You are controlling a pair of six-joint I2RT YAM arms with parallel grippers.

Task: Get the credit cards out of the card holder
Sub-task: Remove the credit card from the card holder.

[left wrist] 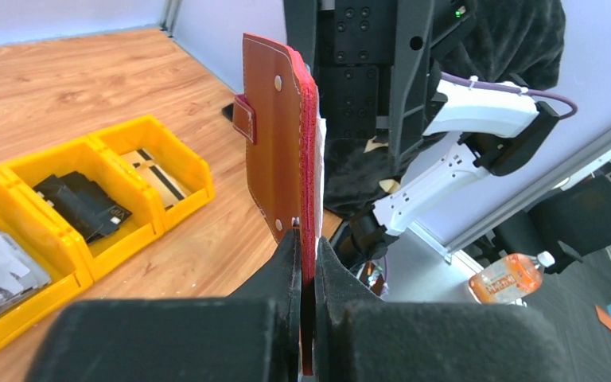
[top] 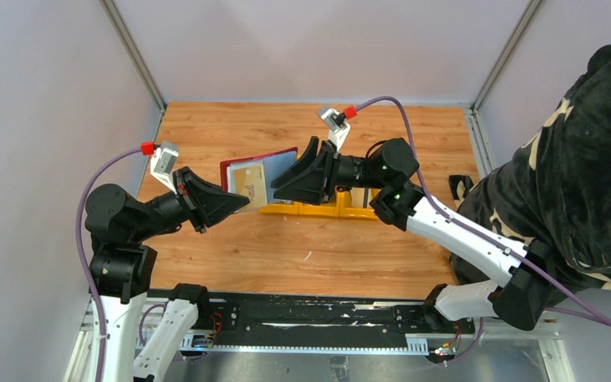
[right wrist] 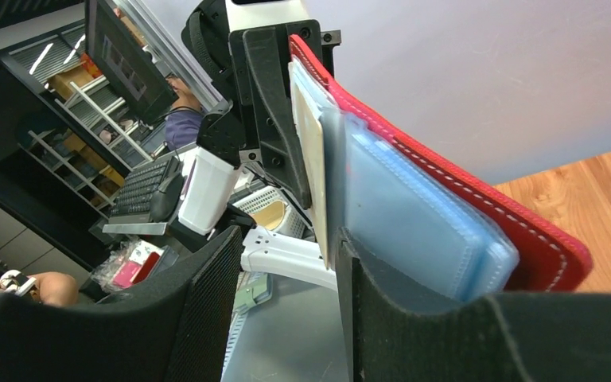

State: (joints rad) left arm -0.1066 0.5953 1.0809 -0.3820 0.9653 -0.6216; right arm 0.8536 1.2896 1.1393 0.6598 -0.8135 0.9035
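Credit cards: one pale card (right wrist: 312, 175) is seen nearly edge-on, tucked among the blue-grey sleeves (right wrist: 414, 215) of the card holder (left wrist: 274, 135). The holder is held opened and upright, clear of the table (top: 286, 247), above the left end of the yellow bin (left wrist: 183, 199). Its left edge is pinched between the left fingers (left wrist: 282, 270), which are pressed together on it. The right fingers (right wrist: 207, 302) are spread, with the exposed card edge lying between them and no grip yet made. The card is judged light, thin, stiff and slick. It is best taken by its exposed edge, across both faces, and drawn straight along its pocket. The soft sleeve film beside it is liable to be caught as well. Loose cards (left wrist: 79, 205) lie in the bin's compartments. The bin itself is partly covered by the right arm (top: 461, 231), so any lowering towards it is crowded.
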